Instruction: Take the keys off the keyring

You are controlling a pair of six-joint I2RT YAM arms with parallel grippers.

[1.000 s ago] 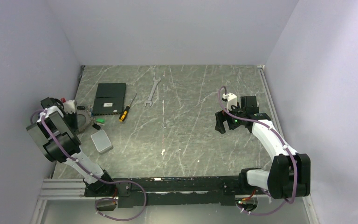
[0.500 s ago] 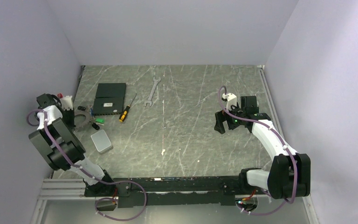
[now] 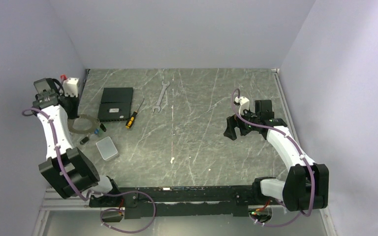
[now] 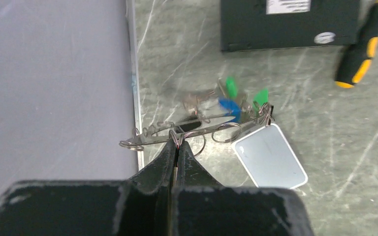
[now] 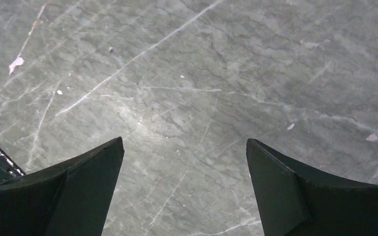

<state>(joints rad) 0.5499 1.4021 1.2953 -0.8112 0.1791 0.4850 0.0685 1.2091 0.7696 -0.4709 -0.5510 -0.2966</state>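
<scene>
Marbled grey tabletop, left edge: the keyring (image 4: 204,129) is pinched edge-on by the clenched left gripper (image 4: 177,142), with the keys (image 4: 231,105) hung near a silver case (image 4: 270,157). Securing is judged in hand; next, the wide-open right gripper (image 5: 184,141) must be brought across to a key.

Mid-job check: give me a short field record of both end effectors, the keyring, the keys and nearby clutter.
left end effector: shut on the keyring, pinching its rim
right end effector: open, holding nothing, over bare table
keys: green and blue heads, bunched at the keyring's far side, apparently attached
nearby: white box, screwdriver, black box
</scene>
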